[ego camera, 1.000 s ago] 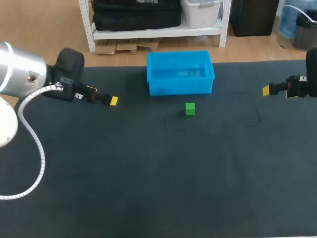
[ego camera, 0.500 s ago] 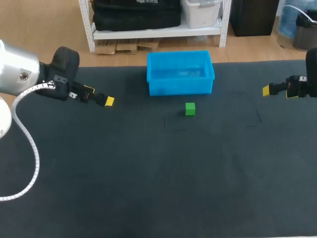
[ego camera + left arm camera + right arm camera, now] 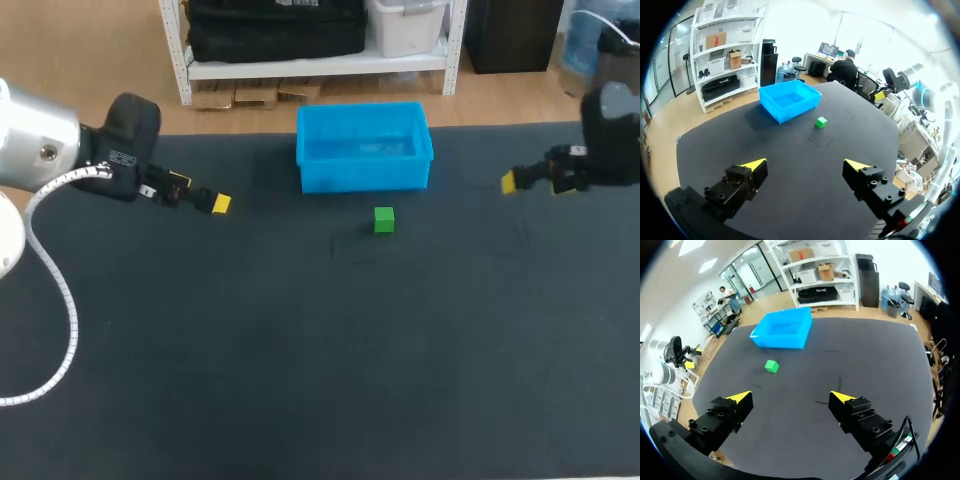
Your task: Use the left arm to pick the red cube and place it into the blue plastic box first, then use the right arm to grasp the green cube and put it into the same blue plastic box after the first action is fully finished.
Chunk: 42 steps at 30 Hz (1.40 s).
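The left gripper (image 3: 215,203) hangs over the left part of the table (image 3: 300,380), its fingers spread wide with nothing between them. Well to its right, the blue box (image 3: 365,108) stands at the table's far edge. The green cube (image 3: 384,220) lies just in front of the box, not touching it. Farther right, the right gripper (image 3: 510,182) is also wide open and empty, with the cube well ahead of it.

A dark table (image 3: 300,360) carries a blue plastic box (image 3: 364,176) at the middle of its far edge. A green cube (image 3: 384,220) lies just nearer, apart from the box.
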### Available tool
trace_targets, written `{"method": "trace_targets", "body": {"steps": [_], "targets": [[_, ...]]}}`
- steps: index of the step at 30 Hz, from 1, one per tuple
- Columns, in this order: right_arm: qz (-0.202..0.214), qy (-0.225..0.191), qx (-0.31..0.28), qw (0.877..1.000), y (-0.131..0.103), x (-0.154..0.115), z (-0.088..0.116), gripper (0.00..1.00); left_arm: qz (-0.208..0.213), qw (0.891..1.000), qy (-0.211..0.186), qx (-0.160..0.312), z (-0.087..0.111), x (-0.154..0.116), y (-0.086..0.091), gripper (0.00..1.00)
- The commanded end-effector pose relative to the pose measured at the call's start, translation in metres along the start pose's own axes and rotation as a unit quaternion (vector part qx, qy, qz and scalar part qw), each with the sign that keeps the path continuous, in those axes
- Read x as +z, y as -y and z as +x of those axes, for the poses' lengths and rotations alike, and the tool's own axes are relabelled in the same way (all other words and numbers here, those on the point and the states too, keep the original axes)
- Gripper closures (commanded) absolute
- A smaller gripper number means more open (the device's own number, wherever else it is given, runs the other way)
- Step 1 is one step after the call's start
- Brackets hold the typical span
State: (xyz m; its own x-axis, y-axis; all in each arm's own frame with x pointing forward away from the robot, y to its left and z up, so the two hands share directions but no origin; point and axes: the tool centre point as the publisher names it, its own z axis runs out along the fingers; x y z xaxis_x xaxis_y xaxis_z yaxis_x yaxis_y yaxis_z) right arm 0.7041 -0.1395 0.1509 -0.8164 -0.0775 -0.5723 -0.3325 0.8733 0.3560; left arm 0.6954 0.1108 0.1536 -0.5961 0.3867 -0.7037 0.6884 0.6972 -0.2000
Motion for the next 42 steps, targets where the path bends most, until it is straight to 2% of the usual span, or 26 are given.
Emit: {"method": "trace_targets", "body": {"steps": [1,8,12,15,18,42], "targets": [[0.099,-0.018,0.008,0.995,-0.028,0.019,-0.005,0.0,0.002,1.0,0.004,0.001,0.002,-0.001,-0.001,0.0],[0.167,-0.046,-0.013,0.985,-0.059,0.046,0.003,0.0,0.002,1.0,0.004,0.001,0.002,-0.001,-0.001,0.0],[0.217,-0.046,-0.048,0.974,-0.075,0.058,0.007,0.0,0.002,1.0,0.004,0.001,0.002,-0.001,-0.001,0.0],[0.235,-0.056,-0.065,0.968,-0.081,0.068,0.01,0.0,0.002,1.0,0.004,0.001,0.002,-0.001,-0.001,0.0],[0.222,-0.073,-0.07,0.97,-0.084,0.076,0.012,0.0,0.002,1.0,0.004,0.001,0.002,-0.001,-0.001,0.0],[0.222,-0.073,-0.07,0.97,-0.084,0.076,0.012,0.0,0.002,1.0,0.004,0.001,0.002,-0.001,-0.001,0.0]]}}
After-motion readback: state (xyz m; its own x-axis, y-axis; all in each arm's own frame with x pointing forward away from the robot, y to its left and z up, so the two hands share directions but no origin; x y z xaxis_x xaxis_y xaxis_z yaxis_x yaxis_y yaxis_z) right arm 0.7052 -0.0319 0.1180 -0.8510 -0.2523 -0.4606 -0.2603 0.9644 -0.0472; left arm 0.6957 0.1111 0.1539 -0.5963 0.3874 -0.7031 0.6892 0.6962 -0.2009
